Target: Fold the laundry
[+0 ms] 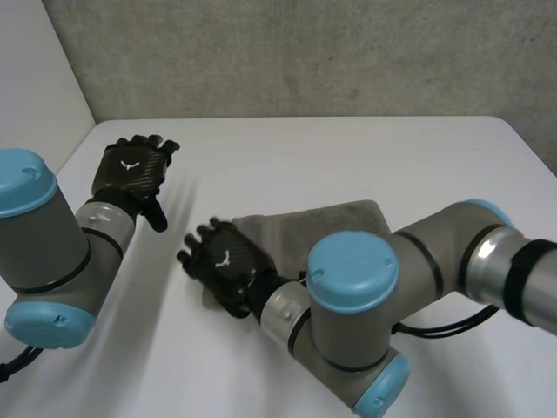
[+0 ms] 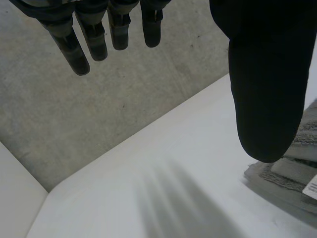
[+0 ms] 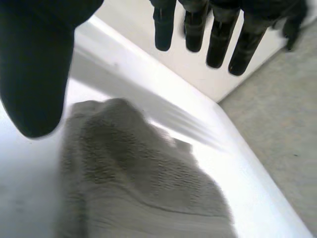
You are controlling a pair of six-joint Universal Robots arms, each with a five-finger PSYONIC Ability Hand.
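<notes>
A grey towel (image 1: pixel 318 225) lies folded on the white table (image 1: pixel 348 152), near the middle. My right hand (image 1: pixel 224 261) hovers at the towel's left end, fingers straight and thumb apart, holding nothing. In the right wrist view the towel (image 3: pixel 138 188) lies rumpled under the palm of the right hand (image 3: pixel 34 74), clear of the fingertips (image 3: pixel 218 49). My left hand (image 1: pixel 130 170) is open above the bare table at the far left, apart from the cloth. In the left wrist view the left hand (image 2: pixel 267 74) has the towel (image 2: pixel 302 148) beside its thumb, with a white label (image 2: pixel 312 187) on it.
A grey wall (image 1: pixel 305 52) runs along the table's far edge, and a white panel (image 1: pixel 35 78) stands at the far left. My right arm (image 1: pixel 418 279) crosses over the towel's near side. Bare table stretches to the right (image 1: pixel 470 165).
</notes>
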